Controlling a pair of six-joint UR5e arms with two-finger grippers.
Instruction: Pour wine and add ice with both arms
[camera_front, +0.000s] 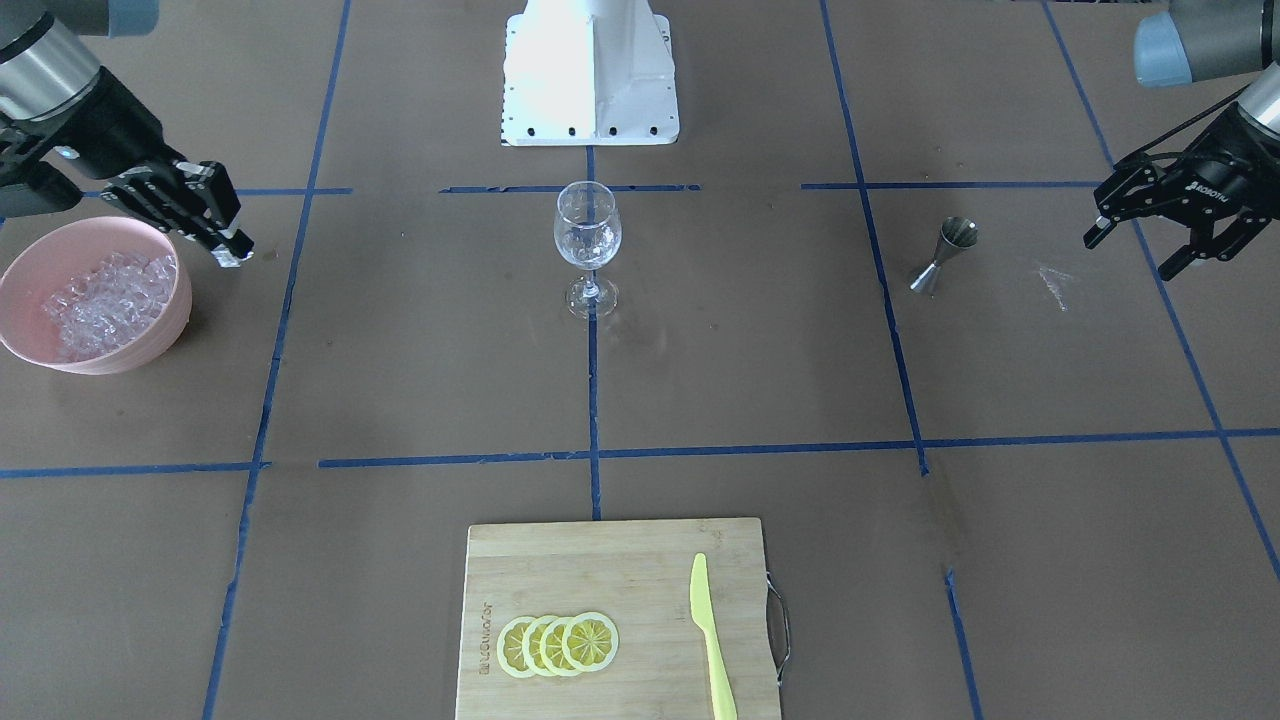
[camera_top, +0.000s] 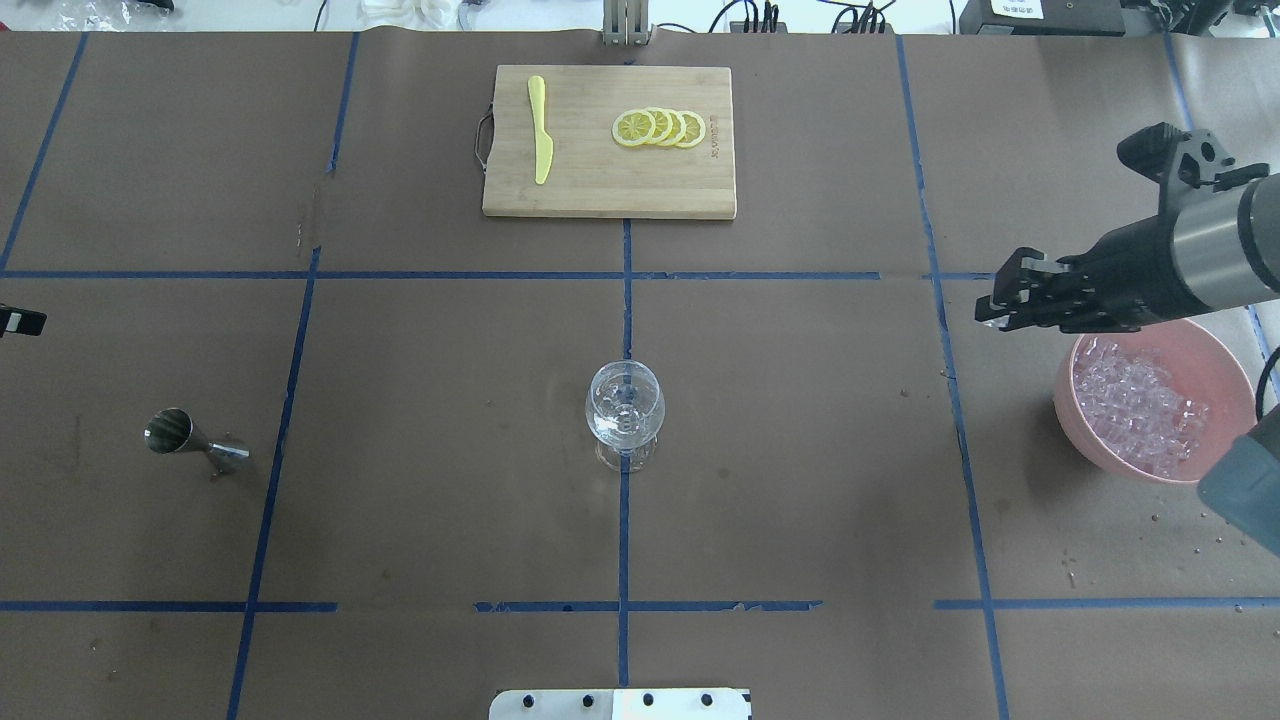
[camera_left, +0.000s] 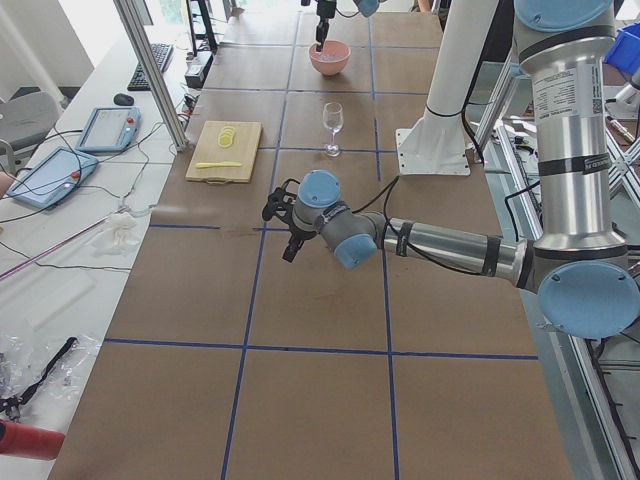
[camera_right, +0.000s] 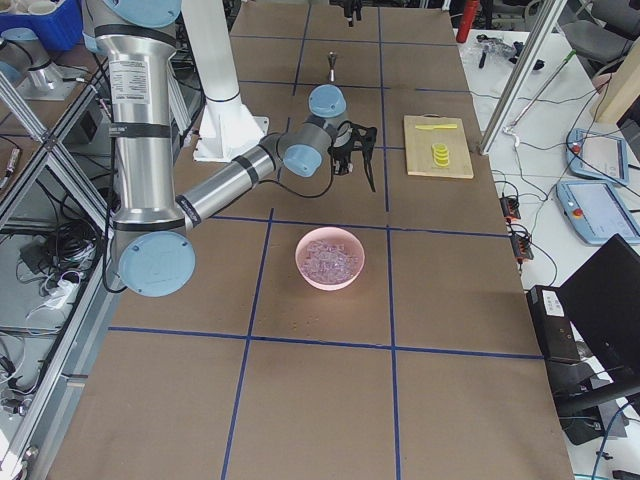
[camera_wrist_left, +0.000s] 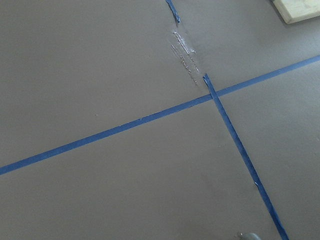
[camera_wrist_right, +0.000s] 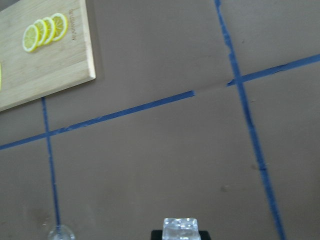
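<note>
Grips a single ice cube (camera_wrist_right: 180, 229) in the right fingers (camera_front: 233, 250), clenched on it and raised off the bench (camera_front: 400, 350). Shows that cube in the right wrist view as a clear block wedged between the black tips at the bottom edge. Has the remaining ice (camera_front: 105, 300) heaped in a pink bowl (camera_front: 20, 335) just beside and below those fingers, on the side away from the wine glass (camera_front: 586, 235). Holds the left fingers (camera_front: 1132, 252) released and spread wide apart, likewise raised off the bench. Finds a steel jigger (camera_front: 945, 255) standing near the left fingers, on their glass side, apart from them. Places the wine glass upright well apart from both sets of fingers, roughly midway between them, on a blue tape line (camera_front: 593, 400); too glittery to tell what it holds. Far from both sets of fingers, toward the operators' edge, sets a bamboo cutting board (camera_front: 600, 560) carrying four overlapping lemon slices (camera_front: 558, 643) and a yellow-green knife (camera_front: 710, 640), slices and knife apart from each other. Looks down from the left wrist on brown bench paper crossed by tape lines.
</note>
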